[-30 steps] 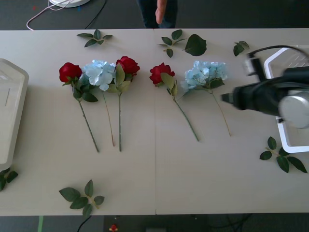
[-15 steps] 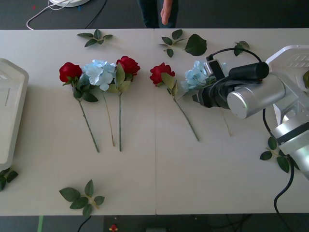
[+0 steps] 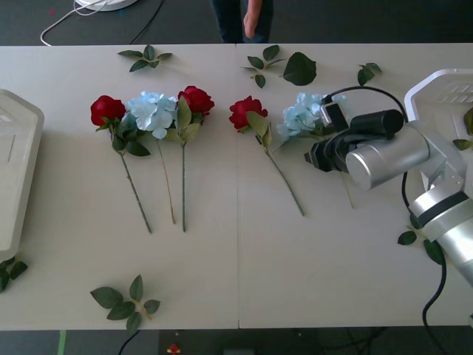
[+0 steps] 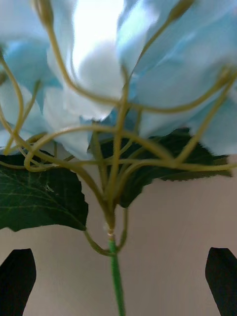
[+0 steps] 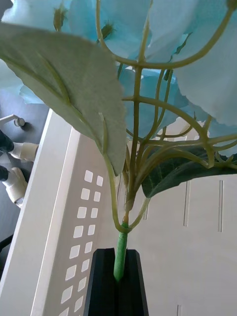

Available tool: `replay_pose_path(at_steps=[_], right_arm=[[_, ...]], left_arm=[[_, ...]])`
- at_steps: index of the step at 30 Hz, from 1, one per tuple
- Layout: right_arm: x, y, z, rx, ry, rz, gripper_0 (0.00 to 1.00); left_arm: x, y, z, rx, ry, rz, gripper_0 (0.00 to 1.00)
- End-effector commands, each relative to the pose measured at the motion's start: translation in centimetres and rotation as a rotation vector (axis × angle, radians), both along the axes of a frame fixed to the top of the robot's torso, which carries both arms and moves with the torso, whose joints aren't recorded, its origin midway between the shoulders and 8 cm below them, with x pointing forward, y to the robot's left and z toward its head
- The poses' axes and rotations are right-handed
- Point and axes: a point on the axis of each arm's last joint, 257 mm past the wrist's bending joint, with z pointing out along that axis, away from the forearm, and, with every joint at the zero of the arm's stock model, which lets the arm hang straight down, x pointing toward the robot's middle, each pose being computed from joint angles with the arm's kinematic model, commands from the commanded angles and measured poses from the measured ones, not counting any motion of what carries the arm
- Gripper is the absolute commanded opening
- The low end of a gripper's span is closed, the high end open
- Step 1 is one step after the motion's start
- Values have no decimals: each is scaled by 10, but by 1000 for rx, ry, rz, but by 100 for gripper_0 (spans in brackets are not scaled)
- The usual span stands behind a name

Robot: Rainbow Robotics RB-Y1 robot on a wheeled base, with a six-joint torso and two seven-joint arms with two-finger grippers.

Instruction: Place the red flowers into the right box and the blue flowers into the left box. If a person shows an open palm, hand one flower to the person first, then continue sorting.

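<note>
right gripper (image 3: 316, 156) beside blue flower (image 3: 301, 116)

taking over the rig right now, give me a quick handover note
Left gripper: shut on the stem of the held blue flower, above the left box; not yet released.
Right gripper: open, fingers on either side of the stem of the right blue flower, which lies on the table.
On the table: three red flowers and the left blue flower.
Right box: at the table's right edge.
Left to do: drop the held flower, grasp the right blue one, then sort the other four.
</note>
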Motion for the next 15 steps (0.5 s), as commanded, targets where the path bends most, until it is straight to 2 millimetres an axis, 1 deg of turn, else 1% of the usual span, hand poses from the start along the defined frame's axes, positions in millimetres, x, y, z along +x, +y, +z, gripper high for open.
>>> replay_pose_path(at_steps=[1, 2, 3, 4, 5, 6, 15], right_arm=[[13, 36, 14, -11, -53, 81, 96], [13, 37, 13, -14, -55, 84, 79], [13, 40, 12, -10, -61, 89, 43], [13, 41, 10, -8, -64, 92, 12], [13, 42, 10, -4, -65, 92, 3], [14, 42, 10, -2, -65, 91, 0], [13, 46, 11, 11, -69, 100, 0]], left_arm=[[1, 2, 6, -47, -39, 44, 0], [1, 2, 6, -47, -39, 44, 0], [1, 2, 6, -47, -39, 44, 0], [1, 2, 6, -47, -39, 44, 0], [1, 2, 6, -47, -39, 44, 0], [1, 2, 6, -47, -39, 44, 0], [1, 2, 6, -47, -39, 44, 0]])
